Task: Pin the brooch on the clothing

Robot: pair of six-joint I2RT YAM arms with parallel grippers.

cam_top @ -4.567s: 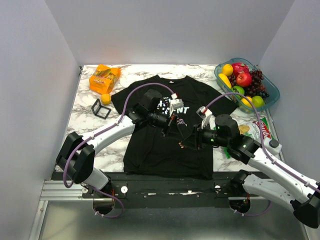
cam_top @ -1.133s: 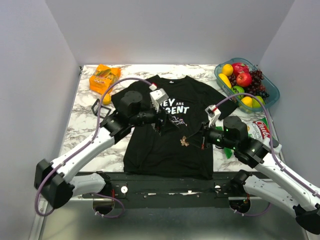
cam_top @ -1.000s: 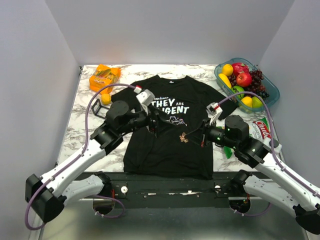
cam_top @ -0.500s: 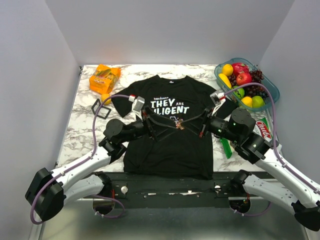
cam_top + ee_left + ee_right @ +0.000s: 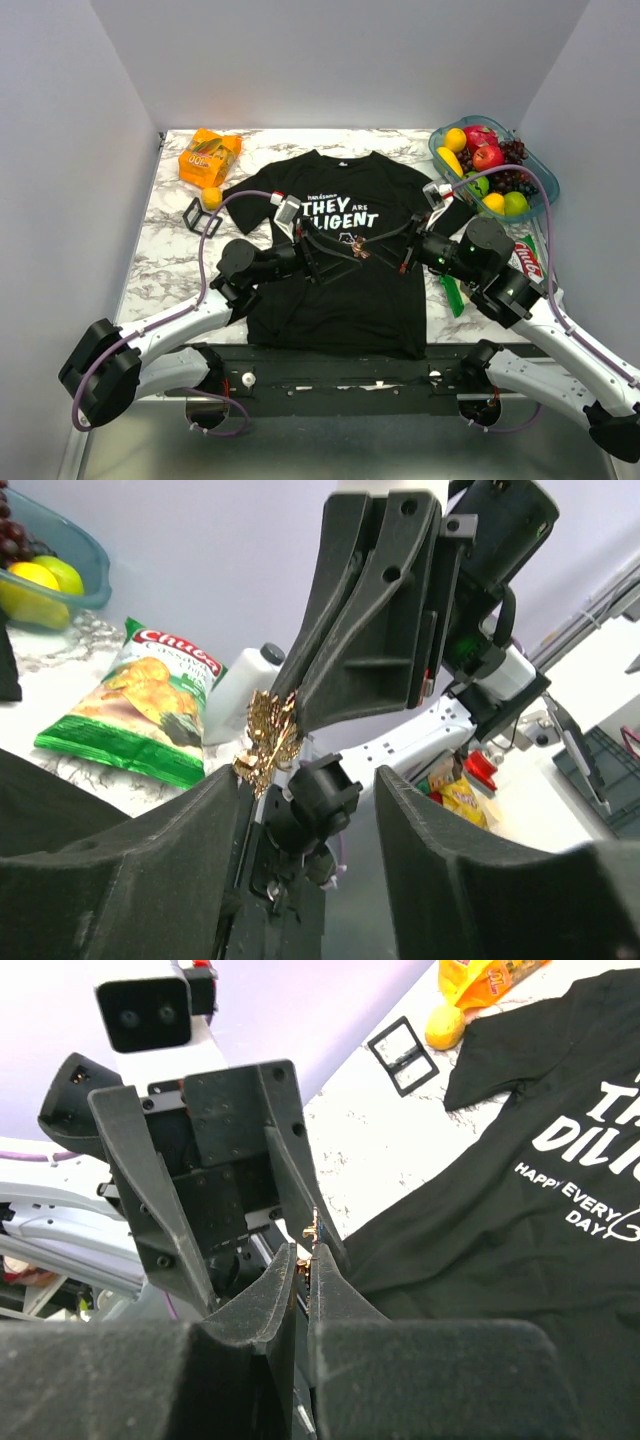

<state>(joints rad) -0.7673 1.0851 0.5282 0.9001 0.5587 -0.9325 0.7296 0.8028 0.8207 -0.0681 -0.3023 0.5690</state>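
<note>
The black T-shirt [image 5: 340, 300], the clothing, lies flat in the middle of the table with its white print facing up. Above the print, my right gripper [image 5: 366, 248] is shut on the small gold brooch [image 5: 357, 251]. In the right wrist view the brooch [image 5: 313, 1232] sticks out edge-on from the pinched fingertips [image 5: 303, 1260]. My left gripper [image 5: 348, 251] faces the right one tip to tip. In its own view its jaws [image 5: 310, 780] stand apart, with the brooch [image 5: 268, 742] just beyond the tip of the left finger [image 5: 130, 880].
A fruit bowl [image 5: 495, 165] stands at the back right, with a chips bag [image 5: 525, 258] in front of it. At the back left are an orange snack pack [image 5: 208, 156], a small orange ball [image 5: 212, 197] and a black wire-frame cube [image 5: 201, 217].
My right gripper has lifted the brooch higher above the shirt. The left gripper has turned to face it, and its jaws have opened.
</note>
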